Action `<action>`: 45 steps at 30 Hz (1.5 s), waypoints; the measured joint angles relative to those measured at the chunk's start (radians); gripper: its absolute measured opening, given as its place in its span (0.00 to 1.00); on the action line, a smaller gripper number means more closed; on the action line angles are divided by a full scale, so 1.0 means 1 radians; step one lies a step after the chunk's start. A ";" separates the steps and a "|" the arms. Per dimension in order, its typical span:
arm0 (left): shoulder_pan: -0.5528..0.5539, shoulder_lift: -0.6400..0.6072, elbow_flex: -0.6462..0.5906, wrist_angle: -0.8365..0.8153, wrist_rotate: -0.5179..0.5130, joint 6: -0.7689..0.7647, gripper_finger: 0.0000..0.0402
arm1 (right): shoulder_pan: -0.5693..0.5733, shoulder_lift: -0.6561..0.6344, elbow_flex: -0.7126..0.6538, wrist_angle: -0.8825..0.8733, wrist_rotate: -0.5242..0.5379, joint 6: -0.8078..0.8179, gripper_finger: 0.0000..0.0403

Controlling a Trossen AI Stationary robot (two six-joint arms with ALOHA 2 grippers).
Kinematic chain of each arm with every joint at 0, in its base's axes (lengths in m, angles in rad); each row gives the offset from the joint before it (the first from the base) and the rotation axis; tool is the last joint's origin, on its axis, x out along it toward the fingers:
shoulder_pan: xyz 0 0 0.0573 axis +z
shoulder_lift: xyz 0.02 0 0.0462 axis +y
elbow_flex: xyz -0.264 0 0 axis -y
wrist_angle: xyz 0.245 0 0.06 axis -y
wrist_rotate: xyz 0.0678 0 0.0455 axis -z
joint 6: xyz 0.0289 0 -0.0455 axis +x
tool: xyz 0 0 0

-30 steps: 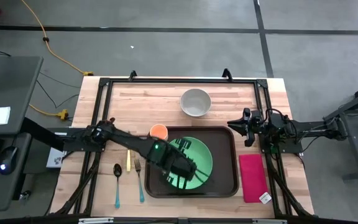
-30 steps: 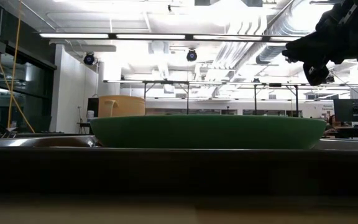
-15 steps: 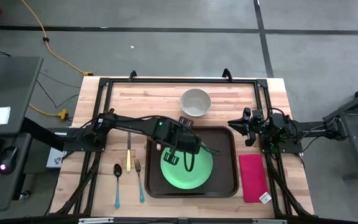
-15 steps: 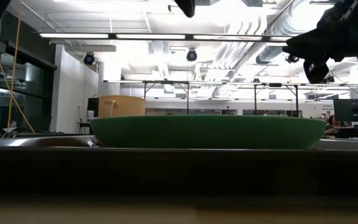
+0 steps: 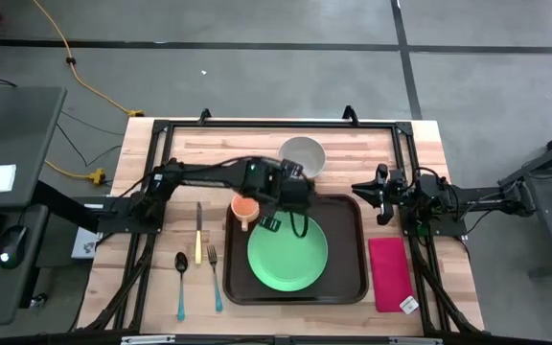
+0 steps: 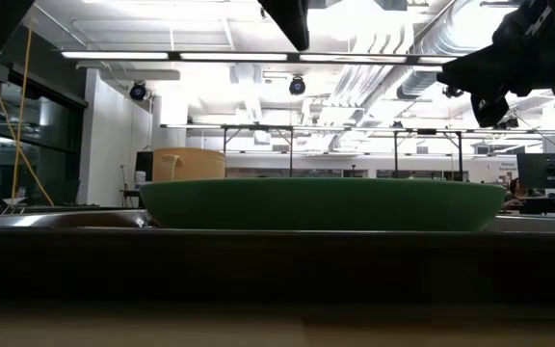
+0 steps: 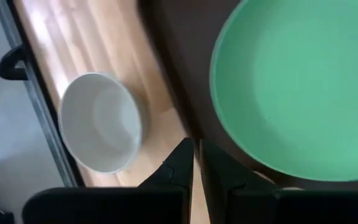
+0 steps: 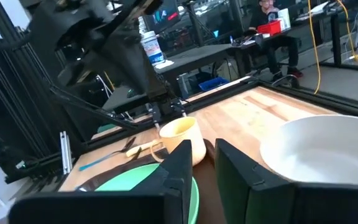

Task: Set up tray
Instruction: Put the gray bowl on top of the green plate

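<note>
Seen only from above: dark-brown tray (image 5: 349, 251), rounded corners and raised rim, lying mid-bench (image 5: 209, 144) under the green plate (image 5: 287, 255). Left gripper (image 5: 268, 223) over the tray's far left corner, beside the orange cup (image 5: 244, 207) — fingers nearly together in its wrist view, nothing between them. Low view level with the plate's rim, tray just a dark band. Right gripper (image 5: 356, 188) off the tray's far right corner, fingers a narrow slit apart, empty. No legible writing.
</note>
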 joint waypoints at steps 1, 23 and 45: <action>0.015 0.000 0.000 0.007 0.000 0.014 0.14 | 0.000 0.000 0.000 0.000 0.000 -0.009 0.12; 0.317 0.002 -0.008 0.150 0.185 0.211 0.14 | 0.000 0.000 0.000 -0.016 -0.003 -0.085 0.12; 0.502 0.002 -0.009 0.048 0.175 0.048 0.14 | 0.000 0.000 0.000 -0.016 0.018 -0.083 0.12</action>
